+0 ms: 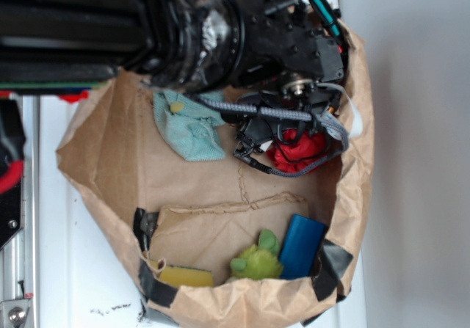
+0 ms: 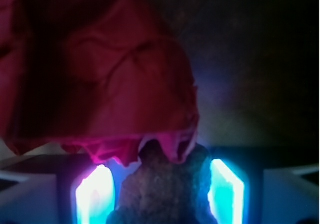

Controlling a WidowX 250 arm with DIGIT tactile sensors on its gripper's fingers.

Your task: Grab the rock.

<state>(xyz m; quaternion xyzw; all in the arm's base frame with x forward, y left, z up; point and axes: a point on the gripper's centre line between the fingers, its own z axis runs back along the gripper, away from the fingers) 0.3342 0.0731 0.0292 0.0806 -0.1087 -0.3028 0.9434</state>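
In the wrist view the rock (image 2: 167, 191), a dark, rough, bumpy lump, fills the space between my two glowing pads, the left pad (image 2: 95, 194) and the right one (image 2: 225, 189), and meets both near the bottom. My gripper (image 2: 160, 184) is shut on the rock. The red ruffled wad (image 2: 100, 68) lies just beyond the rock and overlaps its far edge. In the exterior view my gripper (image 1: 286, 139) is down inside the brown paper bag (image 1: 103, 144), right over the red wad (image 1: 299, 152). The rock is hidden there behind the gripper.
Also in the bag are a teal cloth (image 1: 191, 131) at the back left, a green plush toy (image 1: 257, 260), a blue block (image 1: 301, 246) and a yellow piece (image 1: 186, 276) along the front wall. The bag's right wall (image 1: 360, 122) stands close beside the gripper.
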